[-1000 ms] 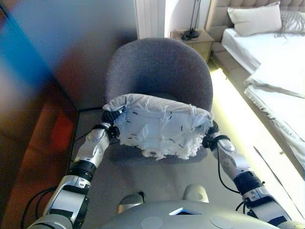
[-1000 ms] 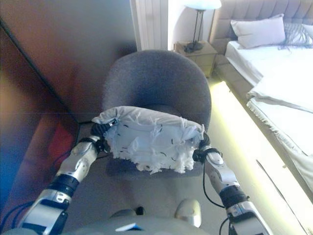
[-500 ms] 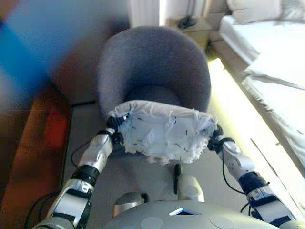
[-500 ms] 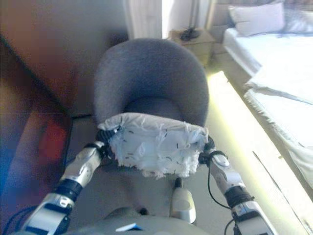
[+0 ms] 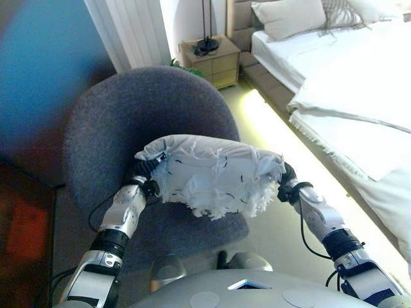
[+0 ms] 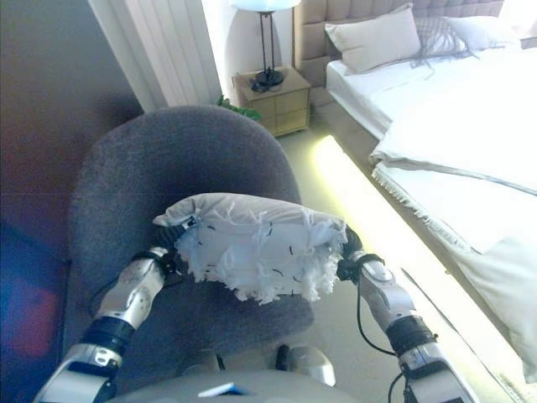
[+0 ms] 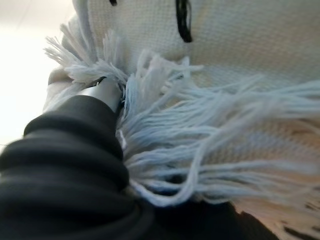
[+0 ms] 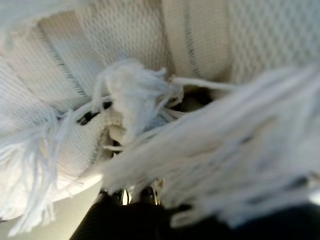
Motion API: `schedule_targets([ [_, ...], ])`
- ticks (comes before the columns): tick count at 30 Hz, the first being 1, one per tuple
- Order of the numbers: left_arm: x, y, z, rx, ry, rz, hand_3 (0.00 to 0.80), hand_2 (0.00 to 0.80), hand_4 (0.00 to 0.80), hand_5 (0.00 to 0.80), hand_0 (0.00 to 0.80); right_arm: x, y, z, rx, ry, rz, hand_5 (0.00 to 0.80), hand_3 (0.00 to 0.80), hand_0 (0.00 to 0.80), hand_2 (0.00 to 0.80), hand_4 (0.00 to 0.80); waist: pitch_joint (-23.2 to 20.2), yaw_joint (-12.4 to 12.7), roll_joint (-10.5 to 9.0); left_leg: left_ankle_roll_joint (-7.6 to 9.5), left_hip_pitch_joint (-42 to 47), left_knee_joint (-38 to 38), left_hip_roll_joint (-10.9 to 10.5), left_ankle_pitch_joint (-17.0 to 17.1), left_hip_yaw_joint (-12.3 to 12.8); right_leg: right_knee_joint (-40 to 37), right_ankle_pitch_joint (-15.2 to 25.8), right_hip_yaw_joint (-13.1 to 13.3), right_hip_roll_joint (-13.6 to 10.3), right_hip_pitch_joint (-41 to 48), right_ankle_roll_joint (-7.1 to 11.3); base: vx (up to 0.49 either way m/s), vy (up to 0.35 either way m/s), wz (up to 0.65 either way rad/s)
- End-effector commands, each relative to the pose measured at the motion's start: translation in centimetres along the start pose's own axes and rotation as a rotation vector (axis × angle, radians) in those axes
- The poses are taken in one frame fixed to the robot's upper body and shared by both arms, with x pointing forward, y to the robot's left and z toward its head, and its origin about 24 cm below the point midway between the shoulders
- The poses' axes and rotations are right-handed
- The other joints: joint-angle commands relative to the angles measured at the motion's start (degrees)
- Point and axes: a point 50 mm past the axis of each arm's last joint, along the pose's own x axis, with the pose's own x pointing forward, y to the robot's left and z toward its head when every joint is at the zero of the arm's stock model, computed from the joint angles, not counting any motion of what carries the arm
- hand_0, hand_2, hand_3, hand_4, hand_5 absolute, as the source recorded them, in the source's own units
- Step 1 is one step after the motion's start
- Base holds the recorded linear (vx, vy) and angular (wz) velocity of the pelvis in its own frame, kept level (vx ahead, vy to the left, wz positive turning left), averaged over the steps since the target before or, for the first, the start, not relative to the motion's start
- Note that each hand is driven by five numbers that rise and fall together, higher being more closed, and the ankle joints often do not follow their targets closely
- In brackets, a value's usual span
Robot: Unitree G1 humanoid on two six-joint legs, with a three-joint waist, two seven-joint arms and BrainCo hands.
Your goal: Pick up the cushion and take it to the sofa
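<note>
Cushion (image 5: 212, 179): white, fringed, flecked with short dark stitches; was held off the floor between both hands, above the seat of a grey round-backed chair (image 5: 128, 122).

Left hand (image 5: 146, 174): was pressed against the cushion's left end, dark ribbed cover showing; fingers buried in fringe (open or curled could not be told, even in the left wrist view).

Right hand (image 5: 287, 186): was against the cushion's right end; fingers likewise hidden behind fringe, state not determinable.

Surroundings: bed (image 6: 453, 126) with white covers and pillow (image 6: 373, 38) lay to the right; wooden nightstand (image 6: 273, 101) carrying a lamp (image 6: 267, 50) stood beyond the chair, beside the bed's head.
</note>
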Motion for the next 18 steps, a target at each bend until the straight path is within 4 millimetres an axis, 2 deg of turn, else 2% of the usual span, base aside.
schedule_targets([
  [1, 0.6, -0.5, 5.1, -0.008, -0.217, -0.059, 0.8, 0.8, 0.8, 0.8, 0.8, 1.9, 3.6, 4.5, 0.072, -0.168, 0.116, 0.8, 0.8, 0.8, 0.8, 0.8, -1.6, 2.5, 0.77, 2.13, 0.5, -13.7, -1.8, 10.9, -1.4, 1.1, -1.3, 1.9, -4.6, 1.9, 9.29, 0.269, 0.197, 0.0],
  [4, 1.0, -0.7, 5.2, -0.023, -0.21, -0.065, 0.8, 0.8, 0.8, 0.8, 0.8, 2.3, 4.1, 4.3, 0.096, -0.148, 0.111, 0.8, 0.8, 0.8, 0.8, 0.8, -2.7, 2.8, 2.11, 1.62, 1.9, -24.5, -2.2, 10.2, -2.3, 1.7, -2.7, 2.1, -5.0, 2.9, 10.38, 0.226, 0.169, 0.15],
  [6, 1.2, -0.9, 5.0, -0.029, -0.205, -0.072, 0.8, 0.8, 0.8, 0.8, 0.8, 2.4, 4.1, 4.0, 0.103, -0.135, 0.102, 0.8, 0.8, 0.8, 0.8, 0.8, -3.3, 3.0, 2.41, 1.62, 3.0, -27.7, -2.4, 8.9, -1.8, 1.6, -3.3, 1.5, -5.7, 3.9, 11.04, 0.186, 0.133, -0.05],
  [8, 1.5, -1.1, 5.1, -0.026, -0.199, -0.084, 0.8, 0.8, 0.8, 0.8, 0.8, 2.5, 4.2, 3.7, 0.104, -0.127, 0.088, 0.8, 0.8, 0.8, 0.8, 0.8, -3.9, 2.8, 2.85, 2.17, 4.3, -30.6, -3.0, 6.3, -0.2, 2.6, -4.2, 0.4, -6.7, 4.4, 11.97, 0.167, 0.152, -0.1],
  [14, 1.9, -1.2, 5.6, 0.017, -0.209, -0.088, 0.8, 0.8, 0.8, 0.8, 0.8, 2.3, 4.3, 3.8, 0.122, -0.145, 0.082, 0.8, 0.8, 0.8, 0.8, 0.8, -4.0, 2.5, 3.56, 3.57, 6.2, -34.6, -4.9, 5.7, 0.7, 5.0, -4.7, -1.2, -7.9, 3.4, 13.66, 0.103, 0.157, -0.19],
  [16, 2.0, -1.5, 5.9, 0.037, -0.218, -0.113, 0.8, 0.8, 0.8, 0.8, 0.8, 2.4, 4.6, 4.0, 0.13, -0.166, 0.069, 0.8, 0.8, 0.8, 0.8, 0.8, -3.4, 3.0, 3.33, 5.05, 5.8, -34.0, -6.1, 4.7, 0.8, 8.9, -3.6, -1.8, -9.7, 1.8, 14.9, 0.048, 0.186, 0.13],
  [18, 2.0, -1.7, 6.4, 0.06, -0.236, -0.15, 0.8, 0.8, 0.8, 0.8, 0.8, 2.5, 4.7, 4.3, 0.141, -0.19, 0.059, 0.8, 0.8, 0.8, 0.8, 0.8, -2.7, 3.7, 3.36, 6.61, 5.3, -33.1, -7.4, 3.6, 0.5, 16.6, -2.3, -2.1, -12.5, -0.8, 15.1, 0.036, 0.22, 0.18],
])
